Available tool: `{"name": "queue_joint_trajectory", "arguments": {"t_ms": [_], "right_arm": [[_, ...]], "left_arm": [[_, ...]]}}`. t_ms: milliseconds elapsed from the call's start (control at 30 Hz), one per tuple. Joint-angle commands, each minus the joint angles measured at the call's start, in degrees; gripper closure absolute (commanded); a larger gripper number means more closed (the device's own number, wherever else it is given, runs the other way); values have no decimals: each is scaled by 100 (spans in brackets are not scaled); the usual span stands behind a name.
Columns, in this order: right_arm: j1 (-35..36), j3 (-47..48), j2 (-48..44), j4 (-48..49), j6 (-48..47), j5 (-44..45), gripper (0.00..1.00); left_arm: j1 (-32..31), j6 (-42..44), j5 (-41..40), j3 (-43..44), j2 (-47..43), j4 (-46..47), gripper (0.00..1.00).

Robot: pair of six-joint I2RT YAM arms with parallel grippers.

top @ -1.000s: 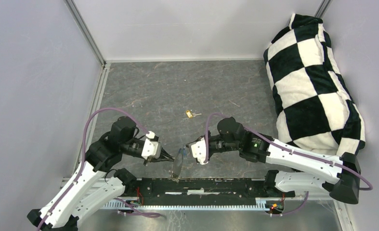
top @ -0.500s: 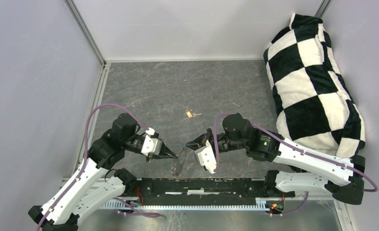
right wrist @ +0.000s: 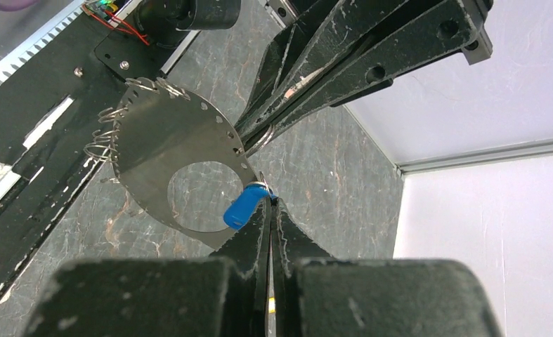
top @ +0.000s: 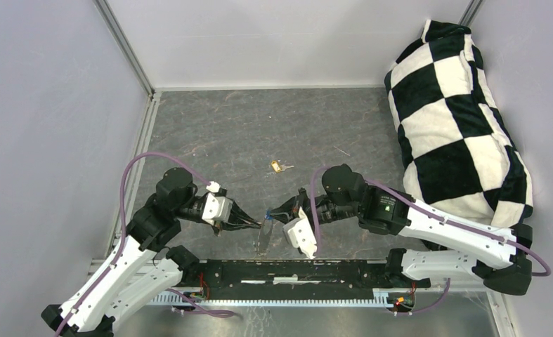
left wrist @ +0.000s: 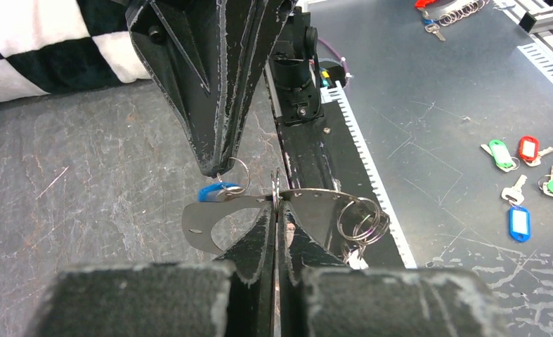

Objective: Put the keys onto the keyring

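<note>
Where my two bases sit behind the black rail (top: 294,270) at the near edge of the table (top: 210,133), both arms bend inward and their tips meet just beyond it. My left gripper (left wrist: 277,210) is clamped tight on the rim of the keyring (right wrist: 154,133). This is a flat grey metal ring with a round hole near one side and a row of small holes along its edge, and I hold it off the table. Several small wire rings (left wrist: 361,221) hang from its rim on the side toward the rail.

My right gripper (right wrist: 270,210) is shut on the blue key (right wrist: 242,208), pinching it at the small wire loop by its head. The blue head sits at the keyring's rim, right beside my left tips. Whether key and keyring actually touch I cannot tell from these angles.

Farther out, the gold key (top: 279,166) lies alone on the grey table, well apart from both grippers. At the far right, a black-and-white checked cushion (top: 456,119) lies along the wall.
</note>
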Motion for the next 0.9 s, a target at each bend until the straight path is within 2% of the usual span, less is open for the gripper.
{"name": "queue_joint_trajectory", "arguments": {"t_ms": [0, 867], "right_arm": [[79, 281, 67, 53, -142, -78, 99], [366, 339, -76, -105, -293, 183, 99]], "left_arm": [[-20, -60, 183, 60, -29, 33, 98], [-18, -316, -64, 39, 9, 80, 98]]}}
